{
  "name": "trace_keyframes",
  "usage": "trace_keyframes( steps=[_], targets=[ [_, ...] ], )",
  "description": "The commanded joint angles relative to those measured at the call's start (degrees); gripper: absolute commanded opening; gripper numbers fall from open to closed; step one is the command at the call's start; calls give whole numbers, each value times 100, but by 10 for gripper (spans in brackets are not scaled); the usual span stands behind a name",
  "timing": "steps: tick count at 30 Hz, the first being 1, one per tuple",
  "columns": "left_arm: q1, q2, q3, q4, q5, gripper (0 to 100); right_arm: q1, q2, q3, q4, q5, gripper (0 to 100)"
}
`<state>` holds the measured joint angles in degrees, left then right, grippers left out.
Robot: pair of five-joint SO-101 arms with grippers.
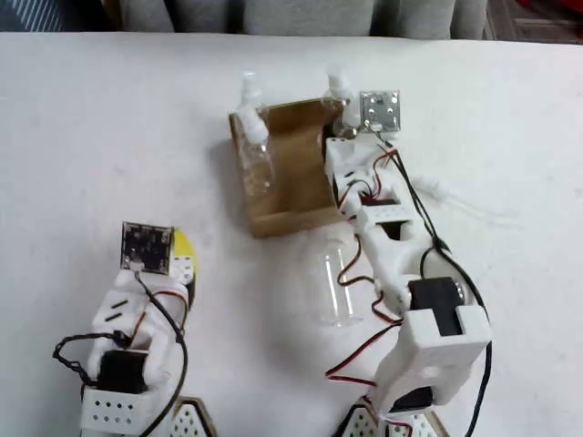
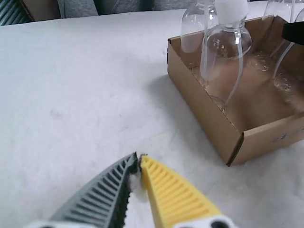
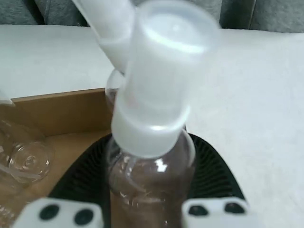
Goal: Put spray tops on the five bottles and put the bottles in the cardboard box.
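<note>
Right up against the right wrist lens is a clear bottle point(image 3: 142, 199) with a white spray top point(image 3: 161, 95) screwed on, standing upright, and the right hand point(image 3: 149, 166) has its two black fingers closed round the bottle's body. From above, that bottle sits at the far right corner of the cardboard box point(image 1: 282, 214); whether its base is inside the wall or just over it, I can't tell. The box itself lies mid-surface, nearer the far edge. Inside, by its far left corner, a capped bottle point(image 1: 255, 150) leans against the left wall, with another white-topped bottle point(image 1: 248, 86) just behind it, and the left wrist view catches more clear glass toward the box's right side. On the open surface, just off the box's near right corner and beside the right arm, an uncapped bottle point(image 1: 339, 291) lies on its side. On the other side of that arm a loose spray top point(image 1: 437, 189) rests with its thin tube trailing toward the right edge. Over by the near left corner, the left hand point(image 2: 139, 164) hovers low, grey and yellow fingers pinched tip to tip, gripping nothing
</note>
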<state>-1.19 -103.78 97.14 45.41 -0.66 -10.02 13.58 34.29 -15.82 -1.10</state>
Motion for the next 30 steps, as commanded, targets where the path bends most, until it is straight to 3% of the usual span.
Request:
trace_keyframes(
  steps=[1, 26, 30],
  targets=[
    [-48, -66, -18, 0, -70, 22, 101, -40, -237, -145, 53, 17],
    [-57, -66, -18, 0, -70, 22, 40, -57, -114, 66, 70, 19],
    [-57, -66, -18, 0, -70, 22, 40, -66, -132, 224, 70, 70]
  ],
)
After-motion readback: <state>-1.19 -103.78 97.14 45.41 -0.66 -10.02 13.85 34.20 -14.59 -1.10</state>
